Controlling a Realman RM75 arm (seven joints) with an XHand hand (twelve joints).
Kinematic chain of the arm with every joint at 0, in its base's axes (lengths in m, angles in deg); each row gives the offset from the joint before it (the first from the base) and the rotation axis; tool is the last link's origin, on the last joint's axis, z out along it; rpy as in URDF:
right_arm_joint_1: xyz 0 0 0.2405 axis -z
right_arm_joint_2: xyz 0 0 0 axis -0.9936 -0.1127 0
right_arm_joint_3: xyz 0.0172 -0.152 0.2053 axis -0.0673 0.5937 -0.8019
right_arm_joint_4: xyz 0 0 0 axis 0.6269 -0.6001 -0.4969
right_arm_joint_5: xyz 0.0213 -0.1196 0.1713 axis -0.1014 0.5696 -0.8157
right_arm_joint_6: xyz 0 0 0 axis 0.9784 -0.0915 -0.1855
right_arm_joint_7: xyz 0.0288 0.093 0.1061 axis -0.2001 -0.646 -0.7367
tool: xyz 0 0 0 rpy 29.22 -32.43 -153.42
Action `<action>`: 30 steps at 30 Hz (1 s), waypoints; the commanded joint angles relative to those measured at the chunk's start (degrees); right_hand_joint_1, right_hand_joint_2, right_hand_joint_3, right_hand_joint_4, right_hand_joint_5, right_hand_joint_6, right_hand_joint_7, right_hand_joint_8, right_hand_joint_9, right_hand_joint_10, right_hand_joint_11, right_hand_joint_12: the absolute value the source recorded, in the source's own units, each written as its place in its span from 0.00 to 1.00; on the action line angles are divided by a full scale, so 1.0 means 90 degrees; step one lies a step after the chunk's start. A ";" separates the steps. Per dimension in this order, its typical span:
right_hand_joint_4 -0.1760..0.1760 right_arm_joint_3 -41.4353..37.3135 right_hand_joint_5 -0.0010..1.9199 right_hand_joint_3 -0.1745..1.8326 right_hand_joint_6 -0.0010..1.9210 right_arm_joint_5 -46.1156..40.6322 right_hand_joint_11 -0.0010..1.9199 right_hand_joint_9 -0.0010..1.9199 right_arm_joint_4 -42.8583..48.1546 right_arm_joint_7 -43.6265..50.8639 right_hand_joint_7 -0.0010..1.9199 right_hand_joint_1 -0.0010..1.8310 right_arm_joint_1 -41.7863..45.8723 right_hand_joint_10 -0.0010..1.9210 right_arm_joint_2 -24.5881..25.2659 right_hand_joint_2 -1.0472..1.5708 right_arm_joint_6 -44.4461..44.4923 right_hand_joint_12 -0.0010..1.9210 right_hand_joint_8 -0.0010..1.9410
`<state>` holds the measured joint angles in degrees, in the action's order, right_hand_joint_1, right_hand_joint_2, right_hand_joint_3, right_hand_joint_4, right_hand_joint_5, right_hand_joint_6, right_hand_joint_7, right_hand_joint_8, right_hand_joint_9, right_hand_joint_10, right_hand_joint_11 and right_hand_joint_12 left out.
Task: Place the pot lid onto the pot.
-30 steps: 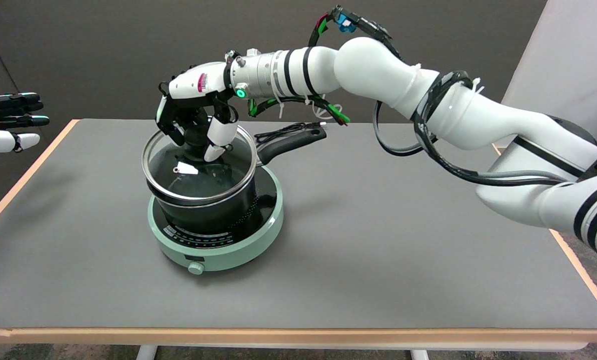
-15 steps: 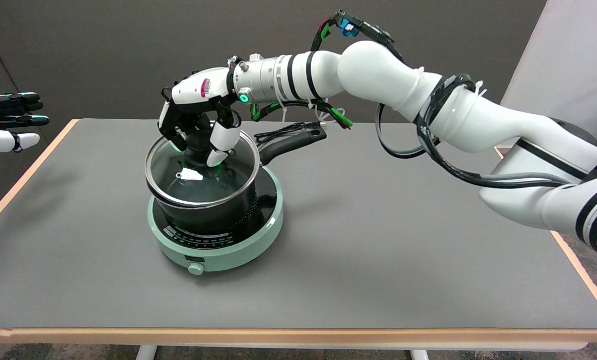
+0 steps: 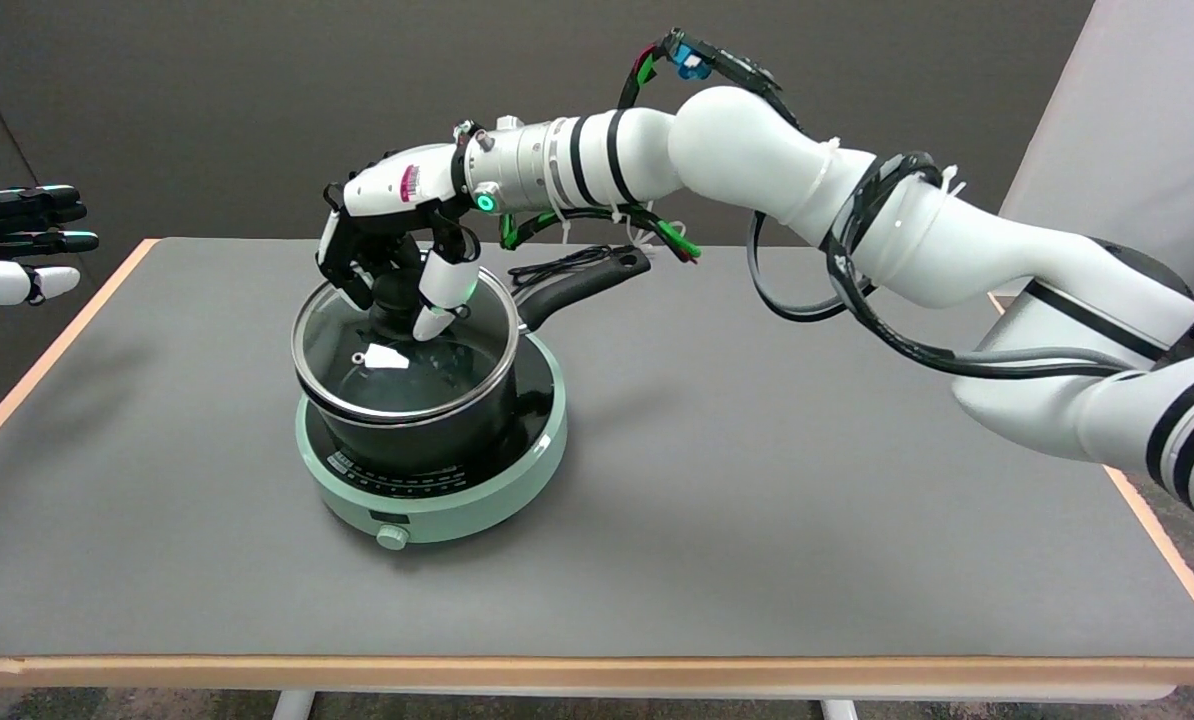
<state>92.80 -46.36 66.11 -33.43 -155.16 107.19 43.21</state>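
Observation:
A black pot [image 3: 427, 440] with a long black handle [image 3: 582, 282] stands on a mint-green induction cooker [image 3: 437, 500] at the table's left middle. The glass pot lid [image 3: 397, 365], steel-rimmed with a white tag on it, lies level on the pot's rim. My right hand [image 3: 397, 245] reaches down from above and its fingers grip the lid's black knob [image 3: 394, 292], with the white thumb on the knob's right side. The pot's inside is hidden under the lid.
The idle left hand [image 3: 17, 240] hangs in the air at the far left. A black cable [image 3: 557, 265] lies behind the pot handle. The grey table [image 3: 757, 500] has wooden edges on the left, right and near sides.
The lid, tilted and raised over the pot a second ago, has come down and now sits flat on the rim. My right hand sank slightly with it, still around the knob.

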 commanded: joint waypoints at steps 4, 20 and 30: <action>1.00 0.0011 0.39 0.34 0.58 -0.0012 0.35 0.45 -0.0316 0.0023 0.48 0.74 -0.0122 0.68 0.0241 0.74 -0.0012 0.59 0.63; 1.00 0.0029 0.39 0.34 0.58 -0.0251 0.35 0.45 -0.0365 -0.0004 0.48 0.74 -0.0188 0.68 0.0244 0.74 -0.0221 0.59 0.63; 1.00 0.0029 0.38 0.35 0.58 -0.0305 0.35 0.45 -0.0327 0.0014 0.48 0.75 -0.0074 0.68 0.0196 0.74 -0.0234 0.59 0.63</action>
<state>92.97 -47.76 63.18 -33.39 -156.55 109.21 41.80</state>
